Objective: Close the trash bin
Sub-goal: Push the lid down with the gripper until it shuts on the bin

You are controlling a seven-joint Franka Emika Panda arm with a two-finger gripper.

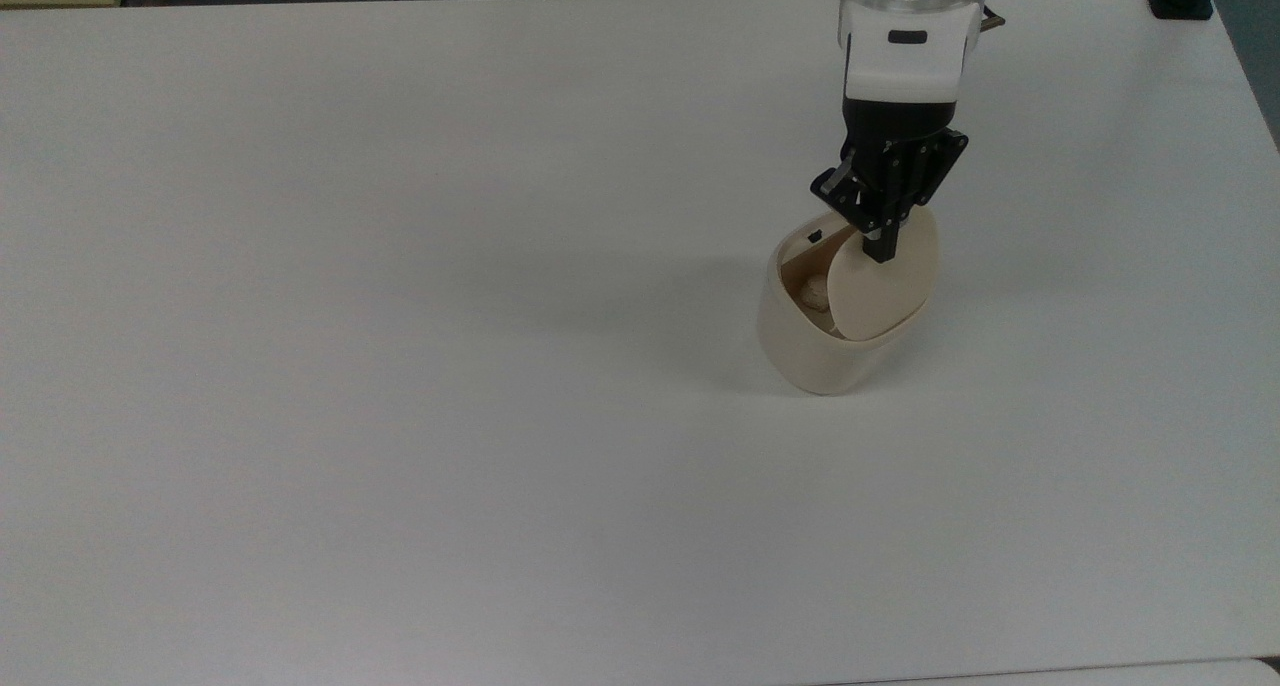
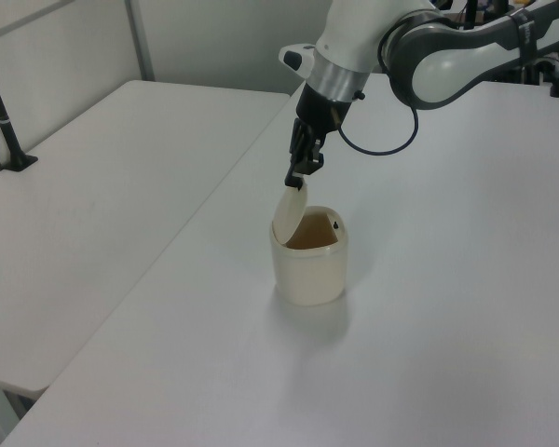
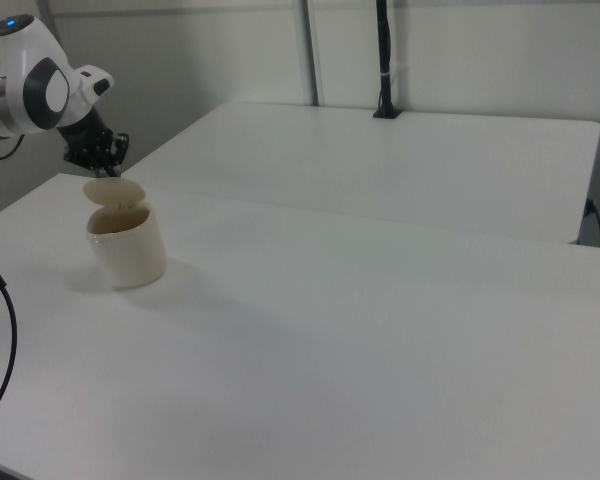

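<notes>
Trash bin (image 1: 815, 351): smooth, matt cream plastic, as it seemed.
Table (image 1: 400, 366): white, smooth, faint sheen.
Hand (image 1: 880, 251): black, matt; glossy white casing above it.
</notes>
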